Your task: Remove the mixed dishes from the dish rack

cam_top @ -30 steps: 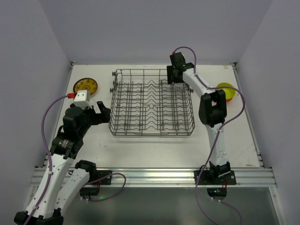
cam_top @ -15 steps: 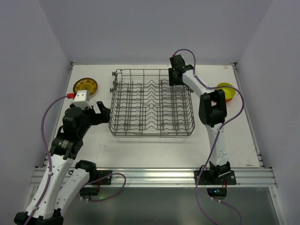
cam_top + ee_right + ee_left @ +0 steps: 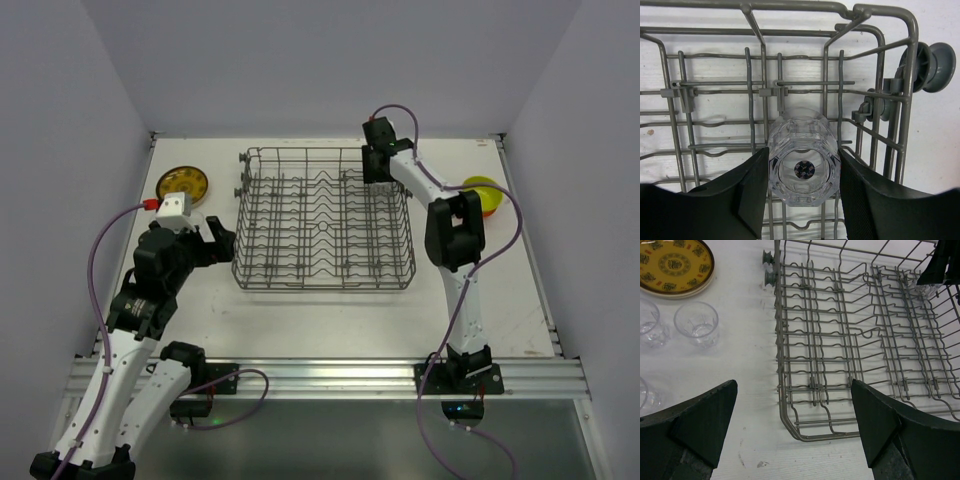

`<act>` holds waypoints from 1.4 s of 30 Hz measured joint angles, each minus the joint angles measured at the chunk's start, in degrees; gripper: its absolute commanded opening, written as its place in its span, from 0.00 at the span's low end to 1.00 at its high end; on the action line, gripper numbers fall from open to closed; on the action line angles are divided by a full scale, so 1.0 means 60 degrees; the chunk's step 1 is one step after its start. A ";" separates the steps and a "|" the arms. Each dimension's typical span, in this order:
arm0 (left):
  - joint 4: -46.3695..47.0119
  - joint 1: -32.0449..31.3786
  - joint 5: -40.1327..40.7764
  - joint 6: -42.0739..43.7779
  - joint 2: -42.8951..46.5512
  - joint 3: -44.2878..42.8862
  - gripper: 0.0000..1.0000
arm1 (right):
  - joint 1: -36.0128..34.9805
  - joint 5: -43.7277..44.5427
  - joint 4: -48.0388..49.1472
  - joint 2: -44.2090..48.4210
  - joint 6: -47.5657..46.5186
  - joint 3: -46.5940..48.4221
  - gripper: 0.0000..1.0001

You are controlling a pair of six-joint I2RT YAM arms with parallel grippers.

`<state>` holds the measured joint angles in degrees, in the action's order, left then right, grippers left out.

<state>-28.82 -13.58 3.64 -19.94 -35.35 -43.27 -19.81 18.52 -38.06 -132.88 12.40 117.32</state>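
The grey wire dish rack (image 3: 320, 222) stands mid-table. My right gripper (image 3: 376, 176) is down in its far right corner. In the right wrist view the right gripper (image 3: 804, 172) has both pads pressed against a clear faceted glass (image 3: 804, 150) that stands among the rack wires (image 3: 715, 90). My left gripper (image 3: 214, 240) hovers open and empty at the rack's near left corner (image 3: 790, 425). A brown-and-yellow plate (image 3: 183, 182) lies left of the rack and also shows in the left wrist view (image 3: 675, 262). A yellow-green bowl (image 3: 481, 190) sits right of the rack, on something orange.
Three clear glasses stand on the table left of the rack, one of them (image 3: 696, 322) just below the plate and two (image 3: 647, 322) at the left edge of the left wrist view. Grey walls enclose the table on three sides.
My right gripper has shifted a little in the rack's far right corner and now covers the glass that showed below it. The left arm has not moved.
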 measured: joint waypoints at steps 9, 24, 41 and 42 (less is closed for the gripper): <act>0.0000 0.0000 0.0000 0.0000 0.0000 0.0000 1.00 | 0.0000 -0.0259 -0.0051 0.1435 0.0142 -0.0408 0.36; 0.1464 -0.0018 -0.4339 -0.0714 -0.0051 0.0000 1.00 | -0.0219 -0.5872 0.2827 0.9202 0.1628 -0.6510 0.28; 1.1114 -0.2769 -0.7701 -0.6371 -0.3016 0.1530 0.86 | -0.1111 -1.0276 1.0553 1.2699 0.5410 -1.2225 0.27; 1.1326 -0.2994 -0.7679 -0.6433 -0.3231 0.1421 0.74 | -0.1206 -1.0349 1.0841 1.2622 0.5512 -1.2229 0.27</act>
<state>39.13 -31.55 -42.44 -58.54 -54.74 -34.74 -27.05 -43.57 26.98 -57.14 45.47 43.94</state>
